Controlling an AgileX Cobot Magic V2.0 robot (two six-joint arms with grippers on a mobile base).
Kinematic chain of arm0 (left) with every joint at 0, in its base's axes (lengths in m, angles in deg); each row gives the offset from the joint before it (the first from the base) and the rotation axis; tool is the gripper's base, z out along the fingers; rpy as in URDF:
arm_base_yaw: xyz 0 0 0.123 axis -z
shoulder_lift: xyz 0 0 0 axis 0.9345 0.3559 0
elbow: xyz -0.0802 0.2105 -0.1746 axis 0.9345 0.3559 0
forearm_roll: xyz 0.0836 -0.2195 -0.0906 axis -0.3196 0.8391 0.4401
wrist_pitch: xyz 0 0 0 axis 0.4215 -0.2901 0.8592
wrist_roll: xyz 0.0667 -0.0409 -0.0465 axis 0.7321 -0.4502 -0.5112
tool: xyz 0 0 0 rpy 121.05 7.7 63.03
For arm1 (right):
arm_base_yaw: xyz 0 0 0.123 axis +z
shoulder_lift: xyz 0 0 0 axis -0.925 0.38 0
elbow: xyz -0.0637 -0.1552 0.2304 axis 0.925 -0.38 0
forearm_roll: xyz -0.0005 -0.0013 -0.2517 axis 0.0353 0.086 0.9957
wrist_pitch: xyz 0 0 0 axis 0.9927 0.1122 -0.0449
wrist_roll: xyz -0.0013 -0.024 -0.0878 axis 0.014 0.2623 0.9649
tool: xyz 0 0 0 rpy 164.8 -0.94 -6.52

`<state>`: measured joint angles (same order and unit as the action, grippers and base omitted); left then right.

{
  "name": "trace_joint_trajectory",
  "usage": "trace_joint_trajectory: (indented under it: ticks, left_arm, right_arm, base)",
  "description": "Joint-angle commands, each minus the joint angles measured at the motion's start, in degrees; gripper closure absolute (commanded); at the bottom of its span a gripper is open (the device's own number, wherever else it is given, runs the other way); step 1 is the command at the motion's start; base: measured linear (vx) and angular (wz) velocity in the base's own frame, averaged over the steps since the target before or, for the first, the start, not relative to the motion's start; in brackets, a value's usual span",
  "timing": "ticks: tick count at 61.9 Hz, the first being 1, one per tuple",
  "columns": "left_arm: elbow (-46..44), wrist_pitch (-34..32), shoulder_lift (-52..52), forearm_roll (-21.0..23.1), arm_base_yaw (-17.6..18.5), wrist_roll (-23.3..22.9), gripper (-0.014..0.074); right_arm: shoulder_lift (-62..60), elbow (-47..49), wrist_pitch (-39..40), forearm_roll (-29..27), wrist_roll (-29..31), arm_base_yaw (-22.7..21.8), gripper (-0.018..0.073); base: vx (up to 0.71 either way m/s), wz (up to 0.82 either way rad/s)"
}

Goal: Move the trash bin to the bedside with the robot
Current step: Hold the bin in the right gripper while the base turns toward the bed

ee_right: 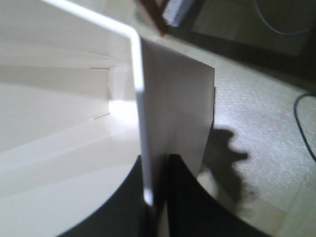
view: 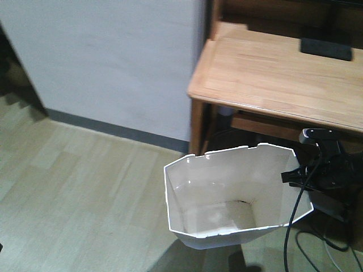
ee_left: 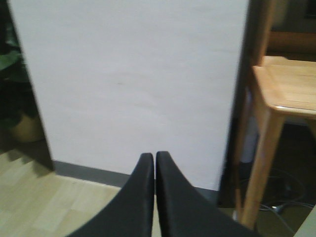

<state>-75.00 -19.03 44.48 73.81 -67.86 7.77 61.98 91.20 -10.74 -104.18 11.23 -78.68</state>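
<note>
Right gripper [ee_right: 155,165] clamped on trash bin [view: 215,181] rim; left gripper [ee_left: 155,160] pressed together, holding nothing.
Wrist view: the bin's thin white wall runs between the two black fingers [ee_right: 180,197], one inside and one outside. Front view: the bin is just in front of the wooden desk [view: 272,68], by its left leg, over pale plank floor [view: 85,187], with the grip on its right-hand rim. Left gripper faces the white wall [ee_left: 128,79].

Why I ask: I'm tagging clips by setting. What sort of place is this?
Probably a corner of a home study or bedroom. A light wooden desk stands by a white wall with grey skirting, over pale wood-look flooring, and a white trash bin sits beside the desk.
</note>
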Motion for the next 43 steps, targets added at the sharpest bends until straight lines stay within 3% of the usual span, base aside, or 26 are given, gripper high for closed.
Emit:
trace_joint_trajectory:
  ticks: [1, 43]
  left_arm:
    - [1.66, -4.17, -0.57, 0.23, 0.32, -0.50, 0.0602]
    - [1.66, -4.17, -0.57, 0.23, 0.32, -0.50, 0.0602]
  right_arm:
    - [-3.74, 1.09, -8.44, -4.38, -0.84, -0.16, 0.0566]
    - [-3.74, 1.09, -8.44, -4.32, -0.84, -0.16, 0.0566]
  base:
    - [-0.09, 0.62]
    - [-0.03, 0.52]
